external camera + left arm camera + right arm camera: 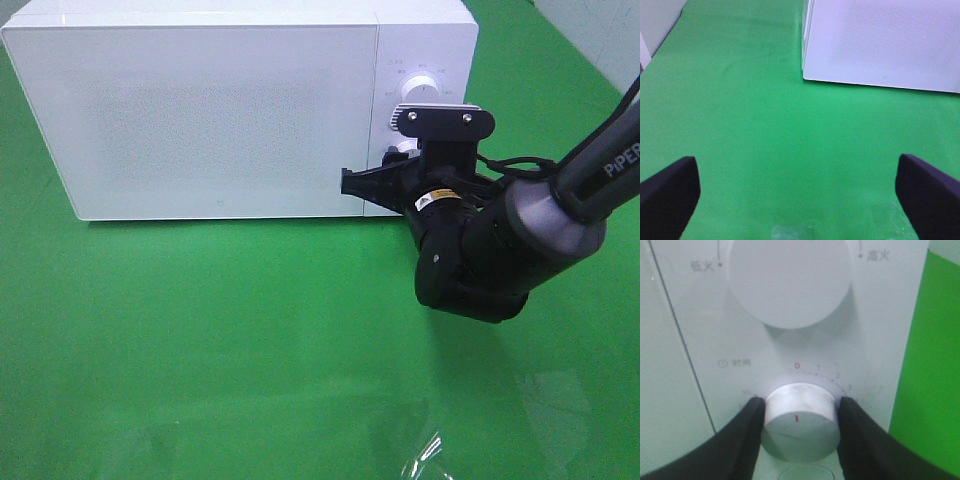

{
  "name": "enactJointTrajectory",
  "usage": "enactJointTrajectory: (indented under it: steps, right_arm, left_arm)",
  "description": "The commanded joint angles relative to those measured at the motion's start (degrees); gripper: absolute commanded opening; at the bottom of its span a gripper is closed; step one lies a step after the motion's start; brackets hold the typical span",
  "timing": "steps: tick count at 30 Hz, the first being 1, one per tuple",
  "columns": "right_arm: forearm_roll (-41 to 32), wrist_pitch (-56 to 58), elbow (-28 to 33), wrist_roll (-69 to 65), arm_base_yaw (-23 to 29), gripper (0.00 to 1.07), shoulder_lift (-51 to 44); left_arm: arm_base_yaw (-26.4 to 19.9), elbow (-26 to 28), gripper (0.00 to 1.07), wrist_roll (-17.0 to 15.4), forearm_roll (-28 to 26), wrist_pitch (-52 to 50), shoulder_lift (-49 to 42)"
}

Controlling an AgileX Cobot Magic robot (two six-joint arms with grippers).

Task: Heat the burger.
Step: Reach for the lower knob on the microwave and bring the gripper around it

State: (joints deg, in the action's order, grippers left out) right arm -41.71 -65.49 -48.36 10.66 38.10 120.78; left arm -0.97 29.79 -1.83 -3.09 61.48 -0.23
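2 risks: may slip off the smooth timer knob [799, 426] while turning, or overshoot the minutes. Clamped on it from both sides with right gripper [799, 412]; left gripper [797, 175] wide open, empty, at near left. No burger visible; probably behind shut microwave [220, 110] door.

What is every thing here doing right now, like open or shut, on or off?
microwave door: shut.
timer knob: red mark points toward 0.
top knob: setting cannot be seen.
right gripper: jaws closed on the timer knob.
left gripper: jaws wide open, holding nothing.
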Motion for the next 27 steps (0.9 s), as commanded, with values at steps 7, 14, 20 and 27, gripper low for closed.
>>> enactJointTrajectory:
  steps: [7,14,20,27]
  right_arm:
    - [5.0,-0.5,-0.8,-8.1,-0.5,0.0,-0.3]
    - [7.4,-0.5,-0.8,-21.1,-0.5,0.0,-0.3]
    - [8.8,-0.9,-0.8,-29.7,-0.5,0.0,-0.3]
    - [9.9,-1.4,-0.8,-41.5,-0.5,0.0,-0.3]
  left_arm:
    - [-0.1,-0.2,0.99,-0.1,-0.3,-0.4,-1.0]
    - [-0.1,-0.2,0.99,-0.1,-0.3,-0.4,-1.0]
    - [-0.1,-0.2,0.99,-0.1,-0.3,-0.4,-1.0]
    - [-0.1,-0.2,0.99,-0.1,-0.3,-0.4,-1.0]
